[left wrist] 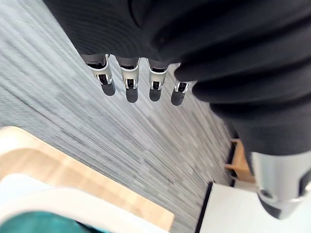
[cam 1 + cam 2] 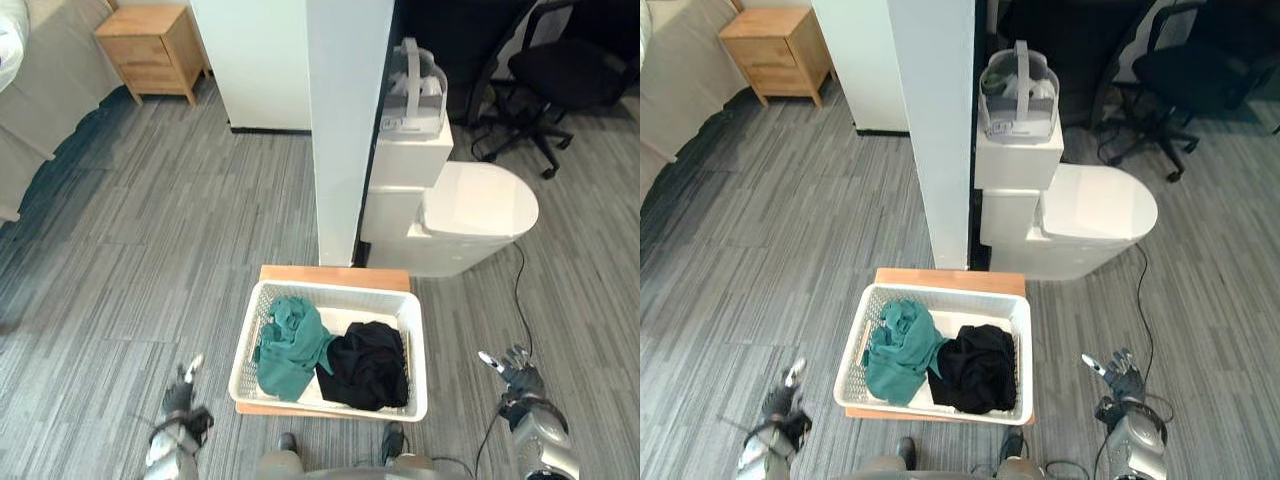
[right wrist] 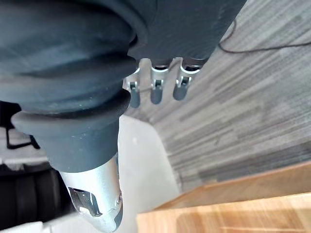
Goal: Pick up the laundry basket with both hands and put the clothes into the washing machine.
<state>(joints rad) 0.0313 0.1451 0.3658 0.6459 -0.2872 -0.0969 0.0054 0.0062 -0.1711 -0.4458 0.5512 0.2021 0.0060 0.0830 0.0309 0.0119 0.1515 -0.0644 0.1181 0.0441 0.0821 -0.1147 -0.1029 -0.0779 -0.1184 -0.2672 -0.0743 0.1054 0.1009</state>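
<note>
A white slatted laundry basket [image 2: 415,340] rests on a small wooden table above the grey floor in front of me. Inside lie a teal garment [image 2: 288,345] on the left and a black garment [image 2: 367,365] on the right. My left hand [image 2: 180,400] hangs open to the left of the basket, apart from it, fingers [image 1: 129,87] straight. My right hand [image 2: 515,378] is open to the right of the basket, also apart, its fingers [image 3: 156,90] straight. A white rounded machine [image 2: 470,215] stands beyond the basket at the right.
A white pillar [image 2: 345,120] rises just behind the basket. A small grey basket [image 2: 413,95] sits on a white box stack beside it. A wooden nightstand [image 2: 155,50] stands far left, a black office chair [image 2: 555,75] far right.
</note>
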